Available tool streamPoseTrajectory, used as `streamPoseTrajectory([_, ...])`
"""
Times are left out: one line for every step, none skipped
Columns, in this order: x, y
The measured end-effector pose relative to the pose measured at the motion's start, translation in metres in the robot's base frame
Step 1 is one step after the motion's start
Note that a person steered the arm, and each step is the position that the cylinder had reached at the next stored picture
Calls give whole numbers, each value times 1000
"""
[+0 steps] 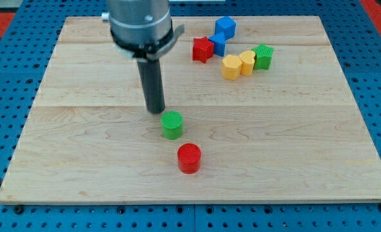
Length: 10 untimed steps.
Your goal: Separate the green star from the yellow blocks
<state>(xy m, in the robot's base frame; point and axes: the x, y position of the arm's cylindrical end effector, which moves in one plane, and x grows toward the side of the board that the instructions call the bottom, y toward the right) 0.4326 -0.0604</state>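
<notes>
Pale wooden tabletop [80, 161] lying on a blue perforated base [9, 77], carrying eight small blocks. The green star [263, 56] is sitting near the view's top right, touching the right side of a yellow heart-like block [247, 62], which in turn is touching a yellow hexagonal block [231, 67] on its left; the three are forming one short row rising toward the view's right. The end effector, a plain dark rod with no jaws and nothing in its hold, is in motion with my tip [155, 112] well apart from that row, toward the view's left and lower down, so the star is lying up and to the right of it, with both yellow blocks standing between. Judged from this layout, a push along that direct line would be driving the yellows into the star; reaching the star's far side or the seam between green and yellow seems necessary.

Count:
- Green: two, the star and a green cylinder [172, 125] just below-right of my tip.
- Yellow: two.
- Red: two, a red star [202, 49] and a red cylinder [189, 158].
- Blue: two, a blue cube [225, 27] and a second blue block [217, 43], its shape unclear.
</notes>
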Motion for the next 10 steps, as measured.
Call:
streamPoseTrajectory([9,33])
streamPoseTrajectory([50,32])
streamPoseTrajectory([76,19])
streamPoseTrajectory([25,65])
streamPoseTrajectory([-19,195])
streamPoseTrajectory([-97,252])
streamPoseTrajectory([-158,234])
streamPoseTrajectory([-128,187])
streamPoseTrajectory([-58,179])
streamPoseTrajectory([-26,184])
